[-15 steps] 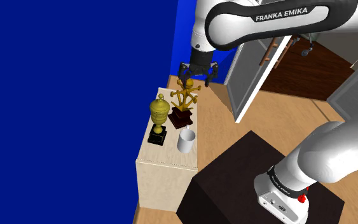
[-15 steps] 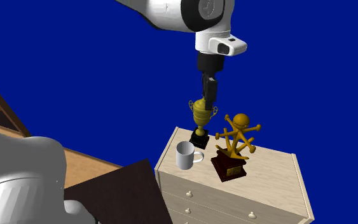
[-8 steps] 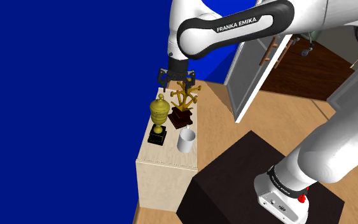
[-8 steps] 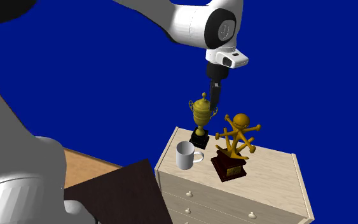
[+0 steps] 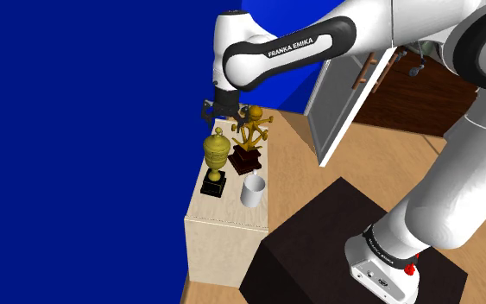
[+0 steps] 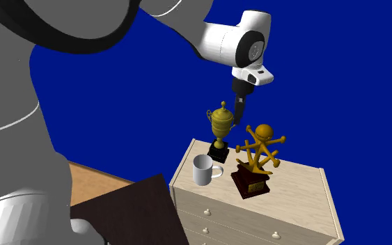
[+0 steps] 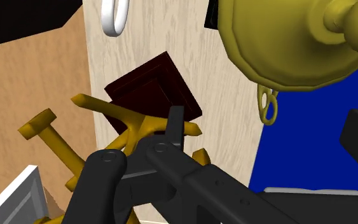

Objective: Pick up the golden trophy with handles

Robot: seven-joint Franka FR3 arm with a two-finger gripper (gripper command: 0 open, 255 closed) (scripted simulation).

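Gripper (image 5: 217,114) w/ fingers (image 7: 175,127) well apart, nothing btwn. Gold two-handled cup trophy (image 7: 285,44) ahead of tips, toward one finger, upright on dresser (image 7: 225,89). Prob. approach: centre over cup, keep other finger off ship's-wheel trophy (image 7: 123,130), lower, close round bowl w/o tipping.

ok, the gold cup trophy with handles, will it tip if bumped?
Probably tippy: the trophy is tall, with a wide bowl over a thin stem and a small black base. Looks rigid, so it should lift as one piece. Its rounded bowl may slip in the gripper.
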